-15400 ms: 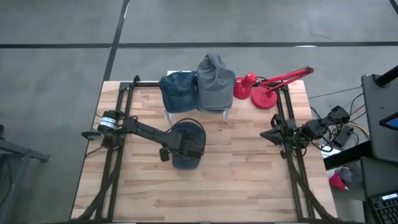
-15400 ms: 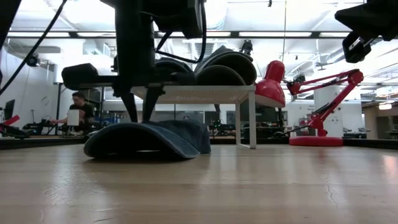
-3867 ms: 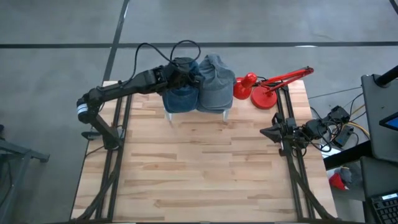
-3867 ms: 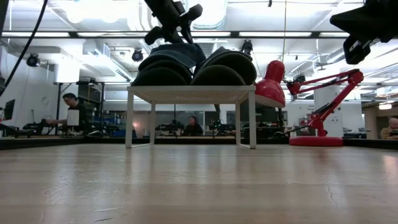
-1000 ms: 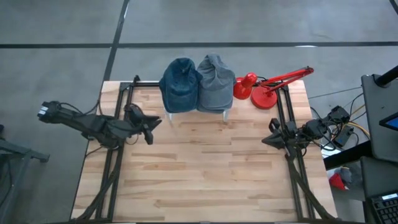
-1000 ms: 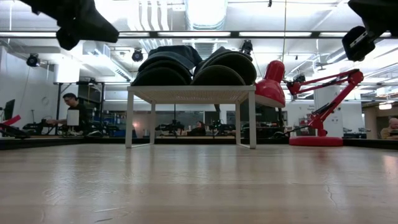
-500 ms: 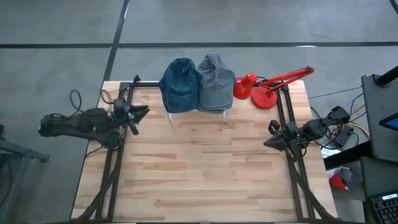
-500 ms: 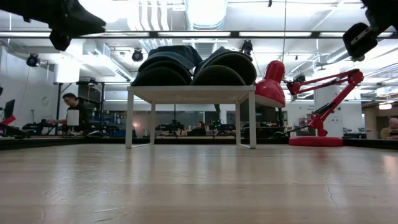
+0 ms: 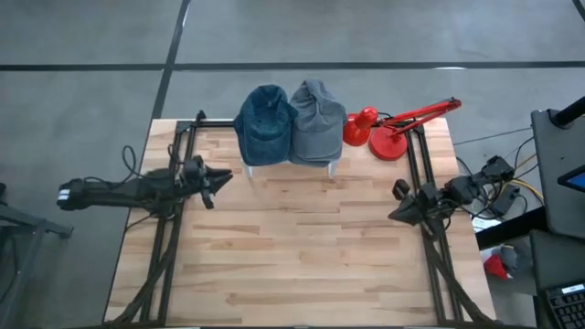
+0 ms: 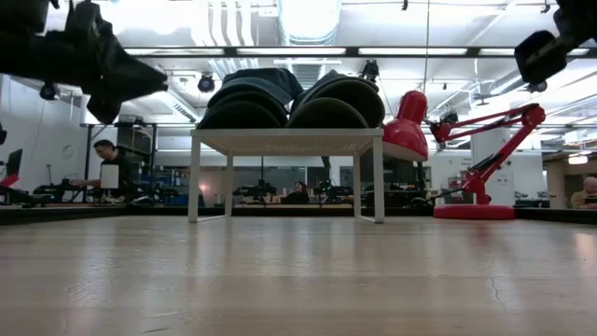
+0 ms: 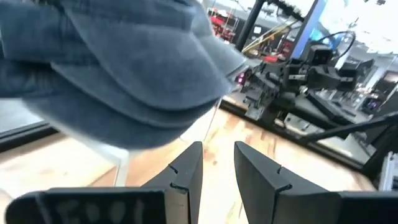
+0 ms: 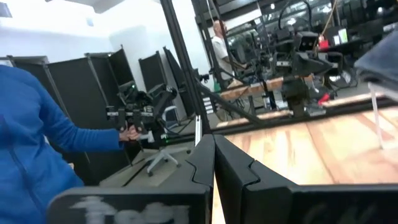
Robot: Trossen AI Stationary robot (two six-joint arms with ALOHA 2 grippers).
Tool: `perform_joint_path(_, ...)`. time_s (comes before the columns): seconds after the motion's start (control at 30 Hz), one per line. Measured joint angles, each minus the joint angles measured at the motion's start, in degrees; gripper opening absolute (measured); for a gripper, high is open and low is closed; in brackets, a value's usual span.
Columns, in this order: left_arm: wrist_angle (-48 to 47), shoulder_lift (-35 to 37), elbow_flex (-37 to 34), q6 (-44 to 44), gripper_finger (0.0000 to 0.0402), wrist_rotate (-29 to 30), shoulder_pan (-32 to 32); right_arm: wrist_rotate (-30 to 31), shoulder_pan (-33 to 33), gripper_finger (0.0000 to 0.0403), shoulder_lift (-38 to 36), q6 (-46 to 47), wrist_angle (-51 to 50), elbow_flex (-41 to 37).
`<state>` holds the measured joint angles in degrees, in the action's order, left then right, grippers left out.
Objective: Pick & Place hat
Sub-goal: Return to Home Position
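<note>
Two stacks of hats lie side by side on a small white rack (image 10: 280, 142) at the table's far edge: a blue denim hat (image 9: 263, 123) tops one and a grey hat (image 9: 316, 119) the other, crowns up. My left gripper (image 9: 219, 178) hangs open and empty over the table's left edge, pointing level toward the table's right, near and left of the blue hat (image 11: 124, 68). It also shows in the left wrist view (image 11: 217, 168) and the low view (image 10: 140, 79). My right gripper (image 9: 395, 203) hangs shut and empty over the right edge; the right wrist view (image 12: 214, 163) shows its fingers together.
A red desk lamp (image 9: 388, 132) stands at the far right, beside the rack. Dark arm frames run along both table sides (image 9: 164, 247) (image 9: 434, 256). Bare wooden tabletop (image 9: 302, 247) lies in the middle and near part. A person in a blue sleeve (image 12: 37, 143) shows close by in the right wrist view.
My left arm has folded back over the table's left edge and risen. Its gripper swung first toward the far edge, then back, and now points level toward the table's right. Its finger gap has widened a little. The hat that lay on the table is now on the rack, on top of the left stack.
</note>
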<state>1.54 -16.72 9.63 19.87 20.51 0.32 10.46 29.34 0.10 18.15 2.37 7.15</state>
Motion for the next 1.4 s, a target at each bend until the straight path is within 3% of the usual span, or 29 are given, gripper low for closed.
perform_joint_path(0.37, -1.2, 1.0, -3.6, 2.9, 0.0094, 4.3, 0.0, 0.2, 0.0, 0.0008, -0.1, -2.5, -0.5, -2.8)
perform_joint_path(0.6, -1.6, 1.0, -5.3, 6.7, 0.0094, 6.8, 0.0, 0.0, -0.7, 0.0008, 0.0, 1.0, 3.5, -6.7)
perform_joint_path(0.7, -1.6, 1.0, -6.3, 9.4, 0.0094, 6.8, 0.0, -0.1, -0.9, 0.0008, 0.3, -0.5, 4.8, -6.7)
perform_joint_path(0.9, 1.5, 1.0, -8.0, 5.3, 0.0094, 3.6, 0.0, 0.0, -1.7, 0.0008, 0.3, -3.2, 5.6, -6.7)
perform_joint_path(1.13, 2.3, 1.1, -8.1, 2.6, 0.0094, 2.4, 0.0, 0.0, -8.5, 0.0008, 0.3, -3.3, 2.2, -6.6)
perform_joint_path(1.4, 2.1, 1.0, -9.1, 2.2, 0.0094, 1.1, 0.0, -6.3, -12.2, 0.0008, 0.3, -4.0, 1.3, -6.6)
